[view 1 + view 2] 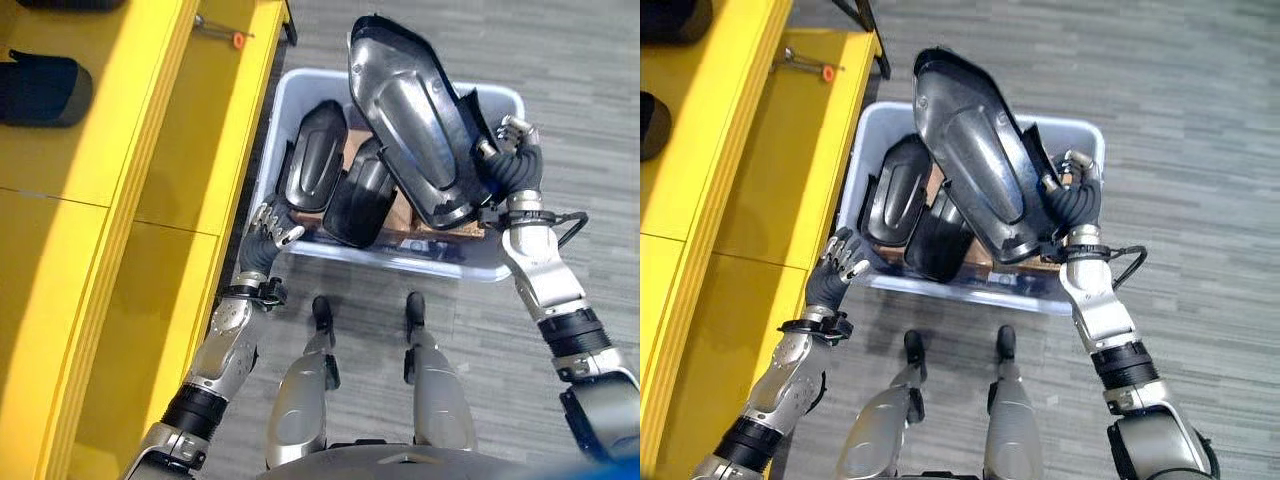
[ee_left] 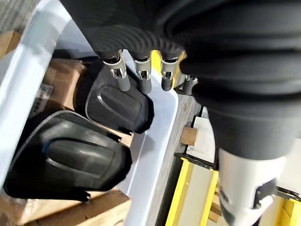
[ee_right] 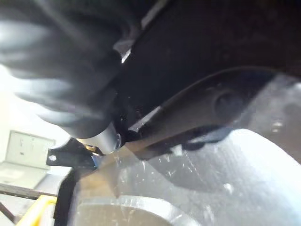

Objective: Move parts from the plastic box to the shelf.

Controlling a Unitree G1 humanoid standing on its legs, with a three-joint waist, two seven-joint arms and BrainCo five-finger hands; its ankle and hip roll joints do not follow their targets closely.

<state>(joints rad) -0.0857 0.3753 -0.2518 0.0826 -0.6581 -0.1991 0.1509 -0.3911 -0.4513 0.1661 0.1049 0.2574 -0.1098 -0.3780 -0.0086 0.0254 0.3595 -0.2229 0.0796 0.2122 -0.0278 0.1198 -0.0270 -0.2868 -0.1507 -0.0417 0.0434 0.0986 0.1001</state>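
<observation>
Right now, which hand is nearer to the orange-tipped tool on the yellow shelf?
Left. The left hand is at the box's shelf-side edge, below the tool; the right hand grips a large black part over the box's far side.

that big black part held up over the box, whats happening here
The robot's right hand is gripping a large black moulded part by its edge, raised above the pale plastic box. Two smaller black parts lie in the box on cardboard. The left hand hangs open at the box's near corner, holding nothing. The yellow shelf stands to the robot's left.
</observation>
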